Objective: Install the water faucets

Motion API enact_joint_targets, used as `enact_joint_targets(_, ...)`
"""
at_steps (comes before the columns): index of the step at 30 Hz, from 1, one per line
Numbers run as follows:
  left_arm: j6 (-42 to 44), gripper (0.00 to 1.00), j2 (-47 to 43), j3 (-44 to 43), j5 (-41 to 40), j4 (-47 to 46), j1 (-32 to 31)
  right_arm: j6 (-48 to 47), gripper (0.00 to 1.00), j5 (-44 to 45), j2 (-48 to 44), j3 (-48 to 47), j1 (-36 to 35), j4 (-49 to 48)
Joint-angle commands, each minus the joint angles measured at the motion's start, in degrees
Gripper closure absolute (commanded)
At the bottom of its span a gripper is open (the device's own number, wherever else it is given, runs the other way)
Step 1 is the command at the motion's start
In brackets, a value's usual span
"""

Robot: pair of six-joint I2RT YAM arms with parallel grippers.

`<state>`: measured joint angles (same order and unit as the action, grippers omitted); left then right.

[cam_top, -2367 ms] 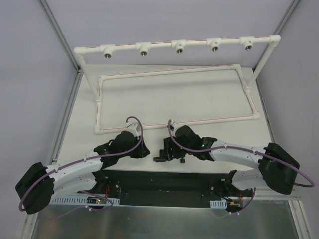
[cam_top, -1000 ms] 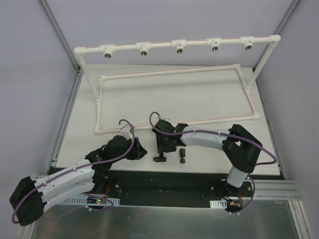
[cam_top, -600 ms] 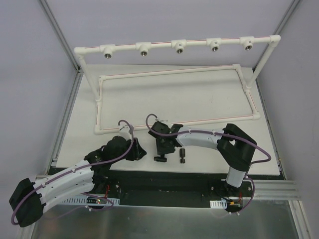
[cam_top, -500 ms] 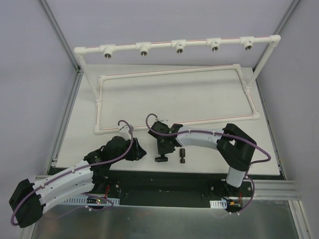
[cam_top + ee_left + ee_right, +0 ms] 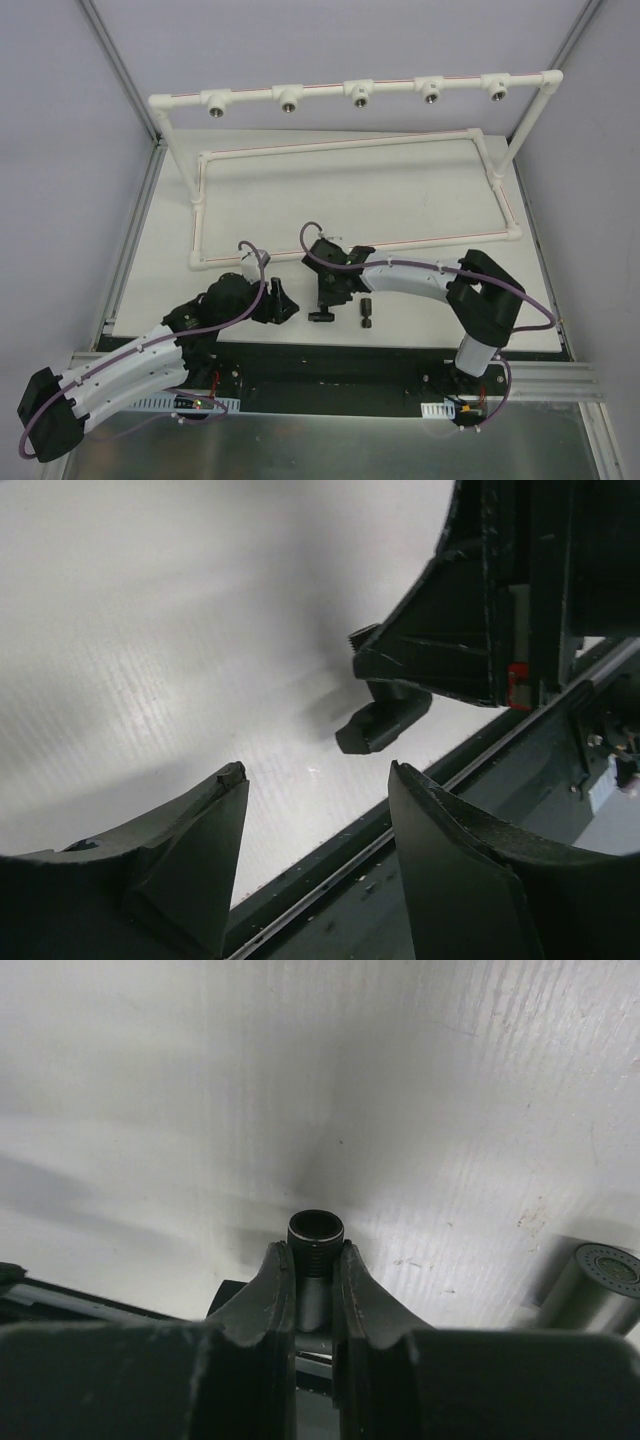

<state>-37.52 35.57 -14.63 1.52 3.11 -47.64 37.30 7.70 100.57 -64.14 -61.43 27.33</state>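
A T-shaped black water faucet (image 5: pixel 322 316) lies near the table's front edge. My right gripper (image 5: pixel 331 299) is shut on its threaded stem (image 5: pixel 316 1230), whose open mouth sticks out just past the fingertips (image 5: pixel 277 1275). The second faucet, a short stubby cylinder (image 5: pixel 366 314), lies loose just to the right, and is also seen in the right wrist view (image 5: pixel 590 1278). My left gripper (image 5: pixel 286 308) is open just left of the T-shaped faucet, empty, with the faucet's handle (image 5: pixel 385 720) beyond its fingertips (image 5: pixel 232 780).
A white pipe rack (image 5: pixel 360 88) with several metal-threaded fittings stands at the back. A white rectangular pipe frame (image 5: pixel 350 145) lies on the table behind the arms. A black rail (image 5: pixel 340 358) runs along the table's front edge, close to both grippers.
My right gripper has closed on the T-shaped faucet's stem. The left gripper has opened wider and shifted a little right toward the faucet. The stubby faucet has not moved.
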Motion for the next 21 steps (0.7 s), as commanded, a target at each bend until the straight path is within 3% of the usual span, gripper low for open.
enact_joint_targets(1,3.1,0.39,-2.2,-4.5,5.5,-2.8,-0.2,2.2,1.00,-3.0,-6.8,-0.9,1.7,-1.6)
enact_joint_targets(13,-4.6,0.38,-0.6,-8.0,7.6,-6.1,-0.2,4.4,1.00,-4.7,-18.7,1.3,2.9,-7.6)
enact_joint_targets(21,-11.7,0.37,-0.1,-4.8,5.7,-15.3,-0.2,5.5,1.00,-6.1,-22.1,3.5,2.8,-10.3)
